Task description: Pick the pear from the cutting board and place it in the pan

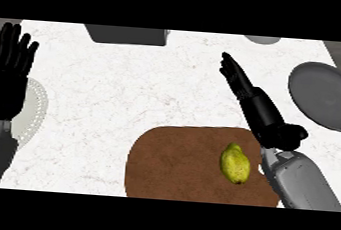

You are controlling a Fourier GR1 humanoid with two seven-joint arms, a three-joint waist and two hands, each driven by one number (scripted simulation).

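A yellow-green pear lies on the right part of a brown cutting board near the counter's front edge. The grey pan sits at the far right of the white counter. My right hand is open, fingers straight and pointing up and to the left, hovering above the board's upper right rim, just up and right of the pear and apart from it. At the view's left edge my left hand rests open, fingers up.
A pale plate lies partly under the left hand. A dark grey box stands at the back centre, and a small grey bowl at the back right.
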